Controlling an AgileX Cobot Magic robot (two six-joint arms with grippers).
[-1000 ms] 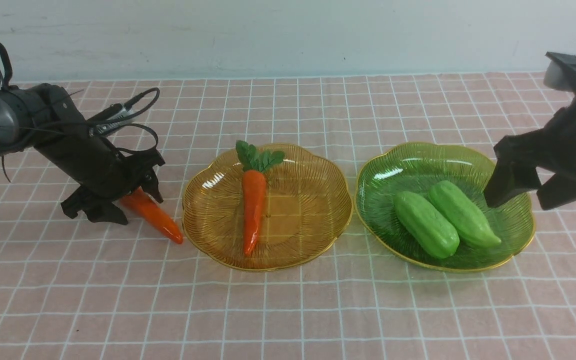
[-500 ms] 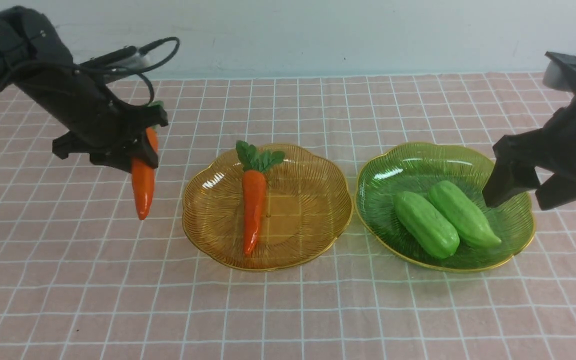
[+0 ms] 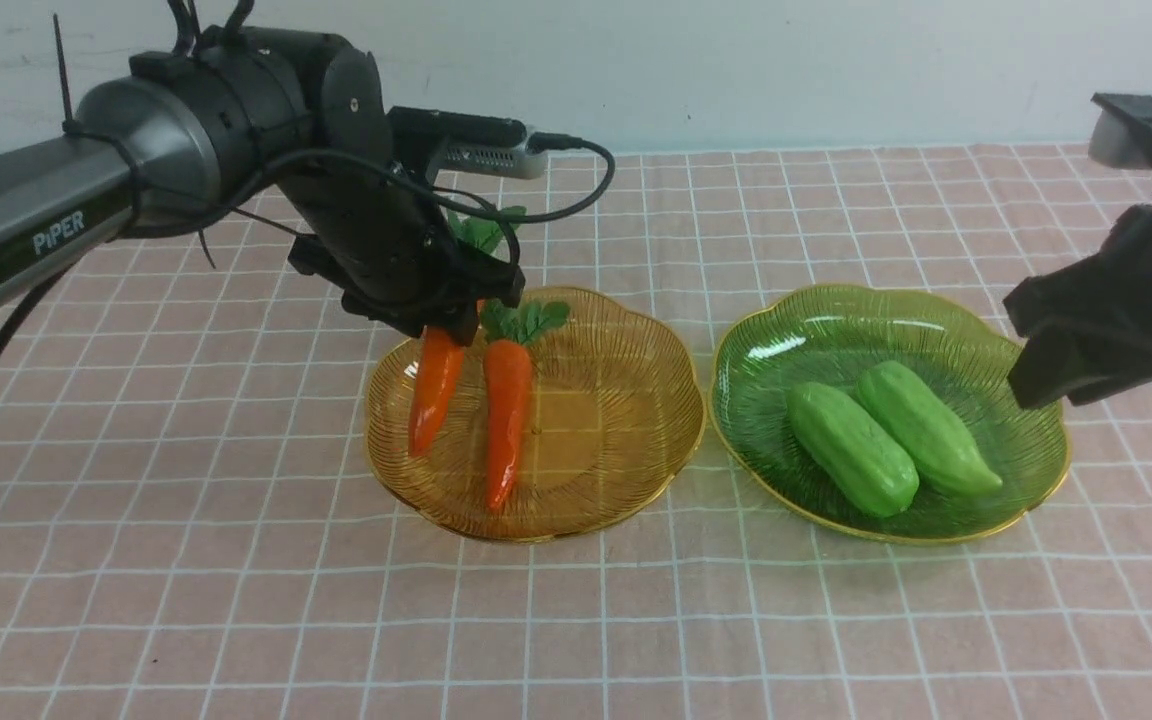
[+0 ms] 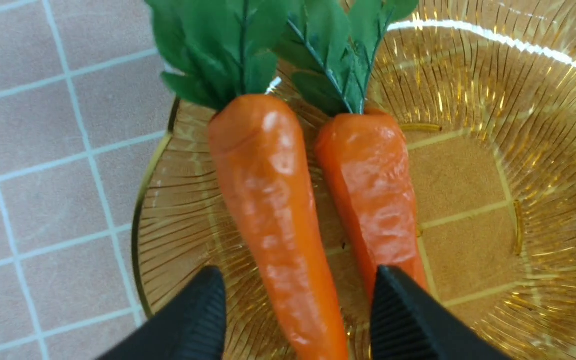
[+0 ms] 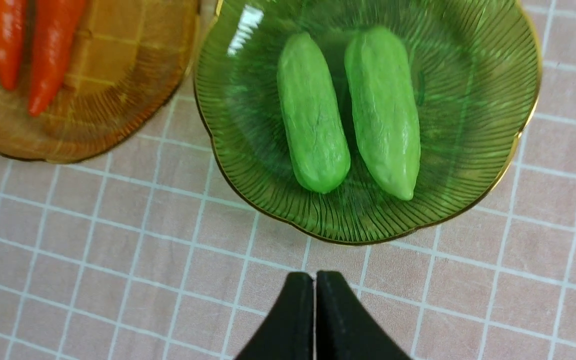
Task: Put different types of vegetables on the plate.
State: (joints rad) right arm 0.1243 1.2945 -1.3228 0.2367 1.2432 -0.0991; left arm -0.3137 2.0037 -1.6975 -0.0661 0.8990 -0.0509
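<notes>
Glossy, smooth carrots [image 4: 268,200]; duller, faintly rough gourds [image 5: 313,115]. Shiny ribbed see-through plates [image 3: 616,420]. Matt, woven-looking checked cloth [image 3: 576,620]. Ridged matt black fingers [image 4: 203,320] on left end effector [image 4: 298,285].

Wide forward front view; downward wrist views, left closer; amber plate [image 3: 616,420] in all.

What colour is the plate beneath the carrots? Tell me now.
The plate is translucent amber, gold-rimmed; clearest in the left wrist view.
</notes>
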